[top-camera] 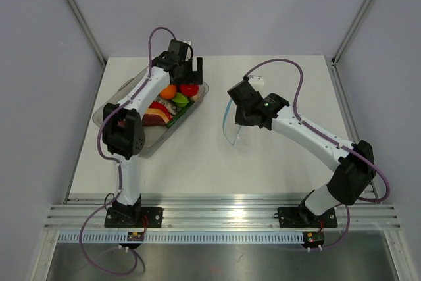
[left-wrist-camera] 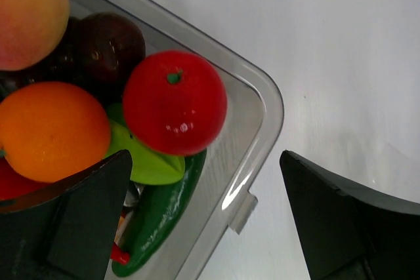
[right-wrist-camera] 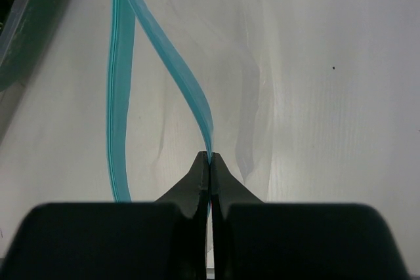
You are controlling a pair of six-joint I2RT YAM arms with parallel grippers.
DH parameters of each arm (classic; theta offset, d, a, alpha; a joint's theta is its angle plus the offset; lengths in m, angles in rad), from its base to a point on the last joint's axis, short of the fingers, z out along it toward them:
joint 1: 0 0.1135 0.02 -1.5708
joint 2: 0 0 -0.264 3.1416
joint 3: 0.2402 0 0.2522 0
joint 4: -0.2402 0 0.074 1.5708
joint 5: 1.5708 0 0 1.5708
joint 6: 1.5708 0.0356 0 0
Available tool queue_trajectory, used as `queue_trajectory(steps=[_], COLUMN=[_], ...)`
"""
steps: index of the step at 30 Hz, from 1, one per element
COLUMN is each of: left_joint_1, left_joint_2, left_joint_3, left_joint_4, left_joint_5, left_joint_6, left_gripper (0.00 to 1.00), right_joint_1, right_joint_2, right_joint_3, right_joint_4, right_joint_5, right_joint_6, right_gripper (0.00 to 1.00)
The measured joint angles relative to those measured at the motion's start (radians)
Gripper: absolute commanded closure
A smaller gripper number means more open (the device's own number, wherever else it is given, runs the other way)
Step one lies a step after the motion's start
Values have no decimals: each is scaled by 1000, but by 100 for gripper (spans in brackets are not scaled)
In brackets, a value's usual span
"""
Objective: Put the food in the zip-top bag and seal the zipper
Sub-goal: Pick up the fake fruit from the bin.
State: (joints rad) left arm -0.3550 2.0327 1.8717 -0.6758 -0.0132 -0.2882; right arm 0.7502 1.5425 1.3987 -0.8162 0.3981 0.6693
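The food lies piled in a clear rigid tub [top-camera: 112,106]: a red tomato [left-wrist-camera: 174,101], an orange [left-wrist-camera: 52,129], a peach piece [left-wrist-camera: 29,14], a dark purple piece [left-wrist-camera: 108,47] and a green pepper [left-wrist-camera: 157,218]. My left gripper [left-wrist-camera: 207,172] hangs open over the tub's far right corner [left-wrist-camera: 262,96], one finger above the food and the other outside the wall, holding nothing. My right gripper [right-wrist-camera: 210,157] is shut on one lip of the light-blue zipper [right-wrist-camera: 177,77] of the zip-top bag [right-wrist-camera: 275,83]. The other lip [right-wrist-camera: 121,96] bows away, so the mouth stands open.
The bag [top-camera: 230,129] sits at mid-table, a hand's width right of the tub, whose corner shows in the right wrist view [right-wrist-camera: 26,24]. A small tab [left-wrist-camera: 243,211] sticks out from the tub's rim. Metal frame posts [top-camera: 79,14] stand at the table's back corners.
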Motion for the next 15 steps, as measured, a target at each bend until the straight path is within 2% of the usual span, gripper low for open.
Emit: queue_trajectory(steps=[7,15], left_joint_1=[9,10], left_joint_2=[114,170], left_joint_3=[80,90], left_joint_4=[5,5], left_joint_5=[-11,-36], left_joint_6=[11,23], left_gripper=[1,1], right_joint_1=[0,0], right_joint_2=[0,0], right_joint_3=[0,0], right_joint_4=[8,11], right_joint_5=[-1,-18], right_joint_6=[0,0], right_gripper=[100,100])
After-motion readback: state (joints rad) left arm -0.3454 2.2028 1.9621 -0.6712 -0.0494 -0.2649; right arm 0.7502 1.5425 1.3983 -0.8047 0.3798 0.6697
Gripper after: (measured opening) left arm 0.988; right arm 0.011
